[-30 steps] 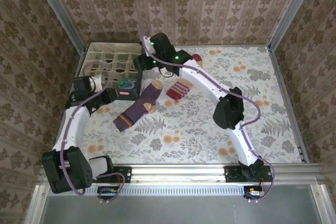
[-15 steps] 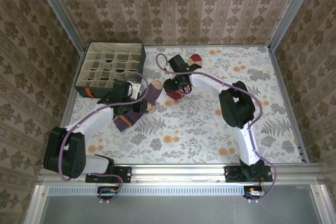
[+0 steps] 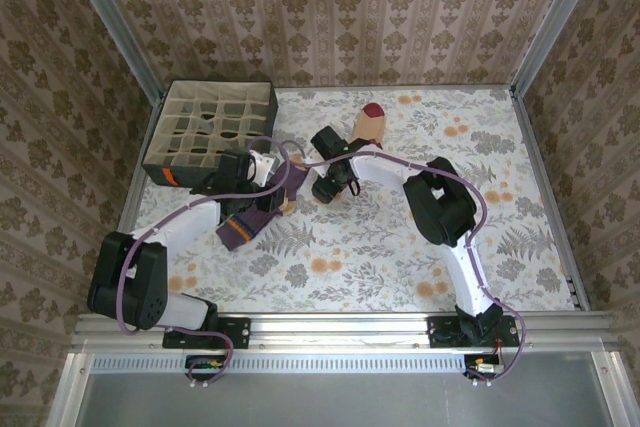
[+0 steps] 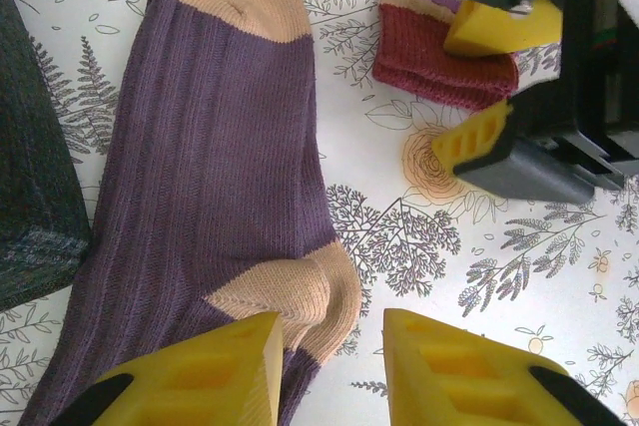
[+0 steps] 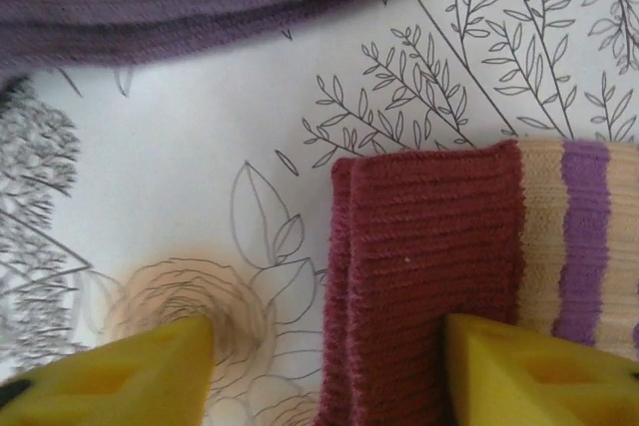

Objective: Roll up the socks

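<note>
Flat table (image 3: 400, 247) under a floral-print cloth bears a dark grid-compartment box (image 3: 158, 167) at upper left, a purple sock (image 3: 240, 230) lying diagonally left of centre, and a peach sock (image 3: 366, 130) with maroon toe at upper centre.

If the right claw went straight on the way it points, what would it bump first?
Probably the maroon cuff of the peach sock, which lies between the open fingers of the right gripper; depth is unclear.

Purple sock (image 4: 220, 147) cuff cut off by bottom edge; peach sock (image 3: 368, 129) cuff hidden under right arm (image 3: 390, 160)
</note>
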`<state>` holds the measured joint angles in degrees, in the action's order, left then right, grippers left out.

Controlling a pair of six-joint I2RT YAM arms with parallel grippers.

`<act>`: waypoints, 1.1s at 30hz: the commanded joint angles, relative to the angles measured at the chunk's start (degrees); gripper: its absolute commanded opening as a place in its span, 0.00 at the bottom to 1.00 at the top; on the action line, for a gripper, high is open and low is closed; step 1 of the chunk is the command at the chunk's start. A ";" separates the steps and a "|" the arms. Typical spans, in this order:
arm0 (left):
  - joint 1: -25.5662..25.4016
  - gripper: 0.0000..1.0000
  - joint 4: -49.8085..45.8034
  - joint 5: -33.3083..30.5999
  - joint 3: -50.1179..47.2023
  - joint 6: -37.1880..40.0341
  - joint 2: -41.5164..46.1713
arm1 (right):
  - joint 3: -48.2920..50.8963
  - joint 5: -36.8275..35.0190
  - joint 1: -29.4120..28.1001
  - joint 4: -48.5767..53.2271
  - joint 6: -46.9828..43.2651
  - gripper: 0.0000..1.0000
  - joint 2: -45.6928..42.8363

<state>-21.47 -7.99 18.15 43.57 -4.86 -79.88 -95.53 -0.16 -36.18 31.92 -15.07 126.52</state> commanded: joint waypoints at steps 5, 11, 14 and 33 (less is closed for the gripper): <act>-0.39 0.36 5.89 2.27 -3.97 5.61 4.48 | 11.11 1.46 -1.08 -3.36 -4.27 0.13 -6.52; -0.66 0.38 14.13 10.53 -7.57 9.58 6.48 | 19.24 11.03 -0.43 -2.44 -3.69 0.03 -15.09; -2.12 0.40 19.03 15.93 -9.68 14.17 7.15 | 21.31 19.85 0.49 0.81 -1.06 0.03 -17.99; -15.40 0.51 42.83 25.33 -17.73 40.35 -6.90 | 31.78 39.10 3.35 2.09 6.73 0.03 -23.03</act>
<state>-36.38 29.95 41.28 24.75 32.97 -84.75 -64.40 35.24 -33.30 32.38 -9.34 105.47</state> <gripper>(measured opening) 0.512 0.025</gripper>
